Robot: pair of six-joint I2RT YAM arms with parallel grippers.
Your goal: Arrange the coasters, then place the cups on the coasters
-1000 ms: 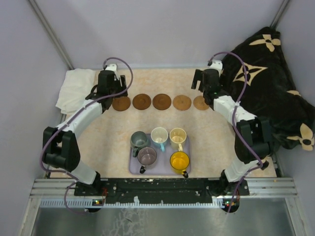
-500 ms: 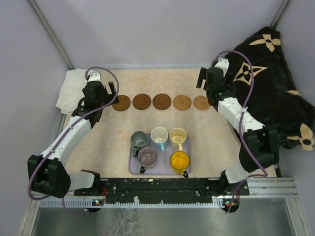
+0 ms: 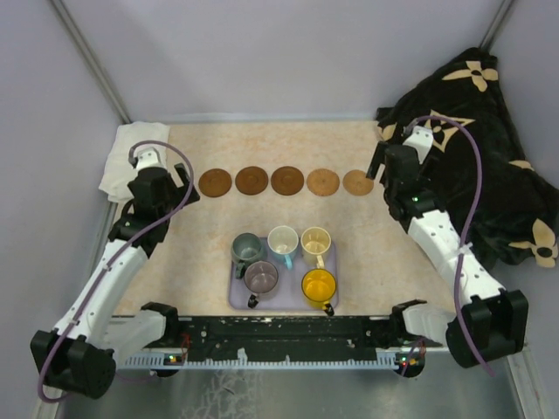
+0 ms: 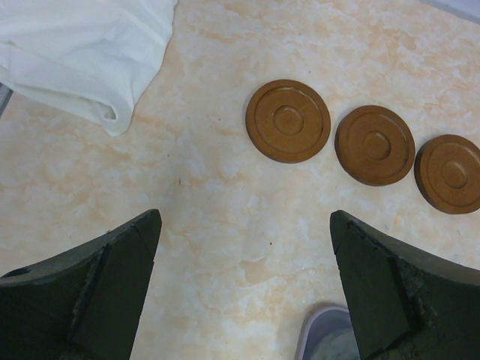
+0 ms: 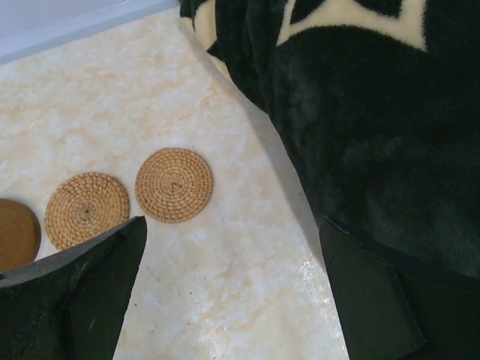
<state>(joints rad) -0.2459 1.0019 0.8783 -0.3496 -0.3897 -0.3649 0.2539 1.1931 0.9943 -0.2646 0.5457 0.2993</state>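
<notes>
Five round coasters lie in a row across the far half of the table: three smooth brown ones [image 3: 215, 182] [image 3: 251, 181] [image 3: 287, 180] and two woven tan ones [image 3: 323, 182] [image 3: 358, 182]. Five cups stand on the lavender tray [image 3: 286, 294]: grey-green [image 3: 245, 250], white with a blue handle [image 3: 283, 240], cream [image 3: 315, 242], mauve [image 3: 260, 278] and yellow [image 3: 319, 285]. My left gripper [image 4: 244, 225] hangs open and holds nothing, left of the leftmost coaster [image 4: 288, 121]. My right gripper [image 5: 232, 225] is open, with nothing in it, beside the rightmost coaster [image 5: 174, 184].
A white cloth [image 3: 131, 153] lies at the far left corner. A black blanket with cream flower shapes [image 3: 472, 148] is heaped along the right side, its edge close to my right gripper. Bare table lies between the coaster row and the tray.
Both arms have drawn back from the ends of the coaster row, the left one leftward and nearer, the right one rightward. The left gripper's jaws have opened wider. The coasters stay in line.
</notes>
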